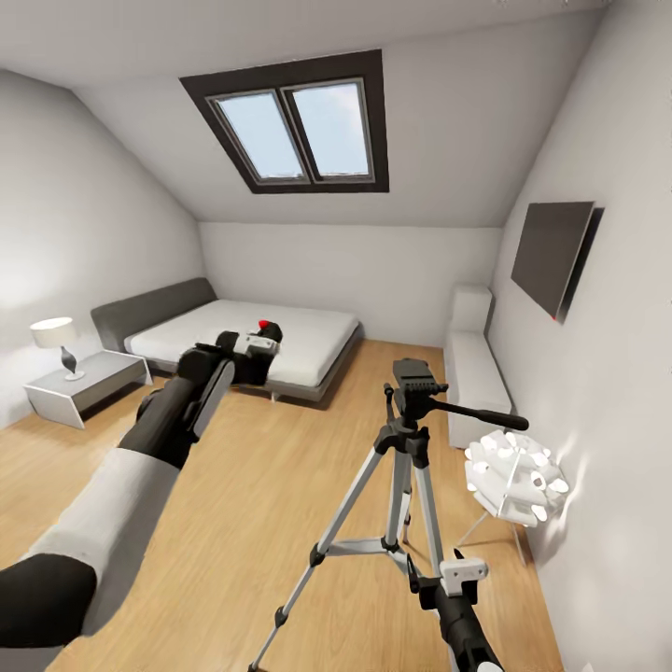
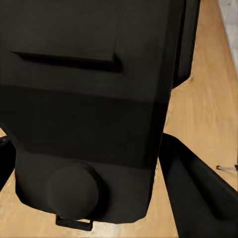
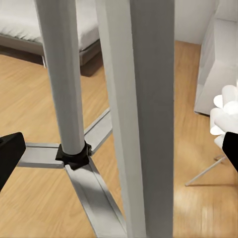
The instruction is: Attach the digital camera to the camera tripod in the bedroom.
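Observation:
My left gripper point(image 1: 245, 353) is held up in front of the bed and is shut on the digital camera point(image 1: 254, 368), a small black body with a red button on top. In the left wrist view the camera point(image 2: 84, 99) sits between the dark fingers point(image 2: 198, 193). The camera tripod point(image 1: 413, 439) stands on the wood floor to the right of the camera, its black pan head bare and its handle pointing right. My right gripper point(image 1: 441, 583) is low beside a tripod leg. It is open, with the silver legs point(image 3: 141, 124) between its spread fingertips point(image 3: 10, 153).
A grey low bed point(image 1: 308, 341) lies at the back, with a nightstand and table lamp point(image 1: 58, 341) to its left. White shelves point(image 1: 471, 373) line the right wall under a dark panel point(image 1: 551, 257). A white spiky floor lamp point(image 1: 515, 476) stands just right of the tripod.

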{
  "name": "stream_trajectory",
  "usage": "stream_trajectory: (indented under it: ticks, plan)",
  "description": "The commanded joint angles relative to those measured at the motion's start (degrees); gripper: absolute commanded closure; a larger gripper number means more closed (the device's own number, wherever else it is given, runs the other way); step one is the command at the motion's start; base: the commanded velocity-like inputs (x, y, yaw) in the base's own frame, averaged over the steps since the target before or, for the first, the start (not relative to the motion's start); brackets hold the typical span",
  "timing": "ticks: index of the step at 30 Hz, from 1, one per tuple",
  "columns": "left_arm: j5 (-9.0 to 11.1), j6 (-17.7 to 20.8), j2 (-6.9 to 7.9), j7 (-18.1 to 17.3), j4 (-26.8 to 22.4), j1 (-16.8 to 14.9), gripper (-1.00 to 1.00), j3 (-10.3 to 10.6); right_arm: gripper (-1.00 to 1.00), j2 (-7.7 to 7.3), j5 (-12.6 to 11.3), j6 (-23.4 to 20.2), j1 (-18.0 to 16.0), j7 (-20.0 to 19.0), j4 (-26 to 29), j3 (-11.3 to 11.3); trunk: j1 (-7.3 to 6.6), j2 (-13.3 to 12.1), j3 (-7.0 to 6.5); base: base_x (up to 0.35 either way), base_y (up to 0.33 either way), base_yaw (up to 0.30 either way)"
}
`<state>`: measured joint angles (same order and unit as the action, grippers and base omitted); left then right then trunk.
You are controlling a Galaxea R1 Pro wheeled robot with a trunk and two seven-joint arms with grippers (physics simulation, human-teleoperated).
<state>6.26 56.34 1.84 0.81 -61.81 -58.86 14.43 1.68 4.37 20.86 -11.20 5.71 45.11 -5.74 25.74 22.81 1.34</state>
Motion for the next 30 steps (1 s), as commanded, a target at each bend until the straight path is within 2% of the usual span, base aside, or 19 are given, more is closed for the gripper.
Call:
stream_trajectory:
  ticks: [1, 2, 4, 5, 7, 8, 10, 11, 14, 15, 16, 19, 21, 22, 24, 25, 27, 28, 30]
  plan:
    - [0.86, 0.31, -0.09, 0.1, 2.1, -3.35, 1.0, -1.55, -1.0, -0.01, 0.43, 0.05, -0.05, 0.56, -0.02, -0.15, 0.05, 0.11, 0.16, 0.0, 0.0, 0.0]
    - [0.86, 0.35, -0.14, 0.13, 3.25, -5.07, 1.0, -2.54, -1.0, -0.01, 0.42, 0.05, -0.05, 0.56, -0.02, -0.15, 0.05, 0.11, 0.16, 0.0, 0.0, 0.0]
    - [0.86, 0.5, -0.21, 0.2, 8.87, -12.86, 1.0, -6.52, -1.0, -0.01, 0.39, 0.05, -0.05, 0.54, -0.02, -0.13, 0.05, 0.11, 0.16, 0.0, 0.0, 0.0]
    - [0.87, 0.52, -0.18, 0.21, 10.54, -15.08, 1.0, -7.33, -1.0, 0.0, 0.39, 0.05, -0.05, 0.54, -0.02, -0.14, 0.05, 0.11, 0.16, 0.0, 0.0, 0.0]
    - [1.11, 0.58, -0.16, 0.23, 18.28, -25.86, 1.0, -9.38, -1.0, 0.01, 0.36, 0.05, -0.05, 0.54, -0.02, -0.14, 0.05, 0.11, 0.16, 0.0, 0.0, 0.0]
    - [1.27, 0.58, -0.18, 0.25, 20.41, -29.13, 1.0, -9.67, -1.0, 0.02, 0.35, 0.05, -0.05, 0.54, -0.02, -0.14, 0.05, 0.11, 0.16, 0.0, 0.0, 0.0]
    - [2.34, 0.6, -0.31, 0.25, 27.08, -39.8, 1.0, -10.38, -1.0, 0.1, 0.31, 0.05, -0.05, 0.54, -0.02, -0.15, 0.05, 0.11, 0.16, 0.0, 0.0, 0.0]
    - [3.31, 0.61, -0.58, 0.25, 29.16, -43.39, 1.0, -10.54, -1.0, 0.12, 0.3, 0.05, -0.05, 0.54, -0.02, -0.15, 0.05, 0.11, 0.16, 0.0, 0.0, 0.0]
    - [6.59, 0.68, -1.35, -0.13, 31.1, -47.36, 1.0, -10.74, -1.0, 0.15, 0.29, 0.09, -0.05, 0.53, -0.05, -0.15, 0.05, 0.11, 0.16, 0.0, 0.0, 0.0]
    - [10.17, 0.83, -2.47, -1.16, 31.53, -48.71, 1.0, -10.77, -1.0, 0.15, 0.32, 0.16, -0.05, 0.53, -0.04, -0.13, 0.05, 0.11, 0.16, 0.0, 0.0, 0.0]
    - [12.36, 0.99, -3.52, -2.71, 31.72, -49.22, 1.0, -10.71, -1.0, 0.16, 0.34, 0.18, -0.05, 0.53, -0.03, -0.14, 0.05, 0.11, 0.16, 0.0, 0.0, 0.0]
    - [14.71, 1.23, -4.99, -8.17, 31.94, -49.8, 1.0, -9.77, -1.0, 0.16, 0.36, 0.24, -0.05, 0.53, -0.03, -0.14, 0.05, 0.11, 0.16, 0.0, 0.0, 0.0]
    - [15.46, 1.27, -5.58, -14.04, 31.96, -50.0, 1.0, -6.92, -1.0, 0.16, 0.37, 0.28, -0.05, 0.53, -0.03, -0.13, 0.05, 0.11, 0.16, 0.0, 0.0, 0.0]
    - [15.71, 1.29, -5.77, -18.4, 31.95, -50.08, 1.0, -3.34, -1.0, 0.16, 0.37, 0.28, -0.05, 0.53, -0.03, -0.14, 0.05, 0.11, 0.16, 0.0, 0.0, 0.0]
    - [15.87, 1.3, -5.84, -23.08, 31.85, -50.12, 1.0, 1.55, -1.0, 0.16, 0.37, 0.27, -0.05, 0.53, -0.03, -0.14, 0.05, 0.11, 0.16, 0.0, 0.0, 0.0]
    - [16.01, 1.2, -5.85, -31.4, 31.45, -50.17, 1.0, 10.55, -1.0, 0.16, 0.37, 0.3, -0.05, 0.53, -0.03, -0.13, 0.05, 0.11, 0.16, 0.0, 0.0, 0.0]
    - [15.94, 0.93, -5.82, -42.09, 30.34, -50.19, 1.0, 21.3, -1.0, 0.16, 0.37, 0.31, -0.05, 0.53, -0.02, -0.13, 0.05, 0.11, 0.16, 0.0, 0.0, 0.0]
    - [15.89, 0.86, -5.81, -44.71, 29.95, -50.2, 1.0, 23.75, -1.0, 0.16, 0.37, 0.31, -0.05, 0.53, -0.02, -0.13, 0.05, 0.11, 0.16, 0.0, 0.0, 0.0]
    - [15.75, 0.54, -5.82, -53.51, 28.68, -50.2, 1.0, 32.03, -1.0, 0.16, 0.37, 0.31, -0.05, 0.53, -0.02, -0.14, 0.05, 0.11, 0.16, 0.0, 0.0, 0.0]
